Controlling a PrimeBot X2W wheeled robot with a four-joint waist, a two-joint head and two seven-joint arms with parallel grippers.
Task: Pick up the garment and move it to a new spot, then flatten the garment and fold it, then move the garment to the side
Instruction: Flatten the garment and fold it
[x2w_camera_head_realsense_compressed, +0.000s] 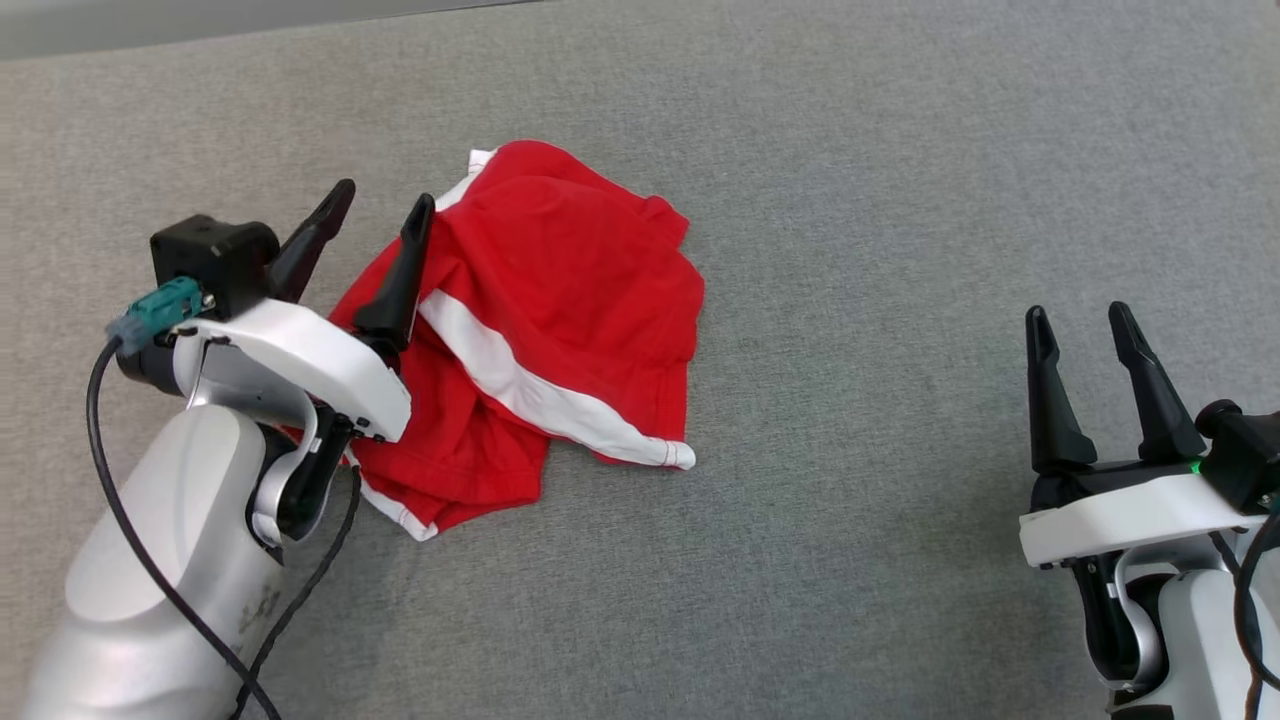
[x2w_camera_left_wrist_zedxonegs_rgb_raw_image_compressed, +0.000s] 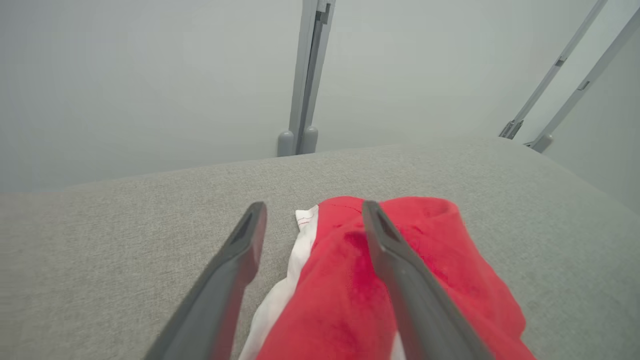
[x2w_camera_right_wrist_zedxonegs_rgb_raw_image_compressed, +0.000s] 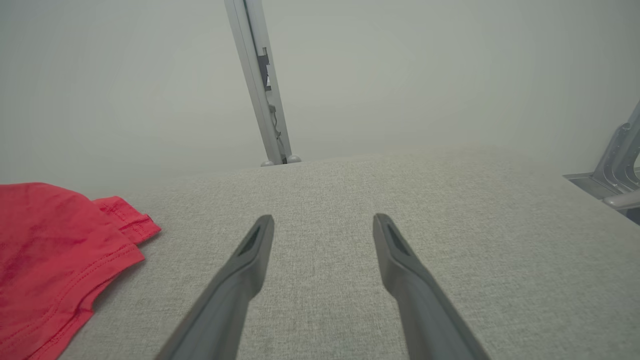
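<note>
While the crumpled garment (x2w_camera_head_realsense_compressed: 560, 300) lies on the tabletop (x2w_camera_head_realsense_compressed: 850, 150), fingers (x2w_camera_head_realsense_compressed: 405, 270) spread and empty on the left gripper (x2w_camera_head_realsense_compressed: 380, 215) at its edge and the right gripper (x2w_camera_head_realsense_compressed: 1083, 325) well apart, flattening likely needs each pinching an opposite hem.

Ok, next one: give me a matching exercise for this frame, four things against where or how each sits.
Things
1. left end effector
2. right end effector
3. garment
4. white band

Places or states
A. crumpled in a heap on the grey surface
B. open over bare fabric, apart from the garment
C. open, one finger over the garment's left edge
D. runs diagonally across the red cloth

Pairs: 1-C, 2-B, 3-A, 4-D
</note>
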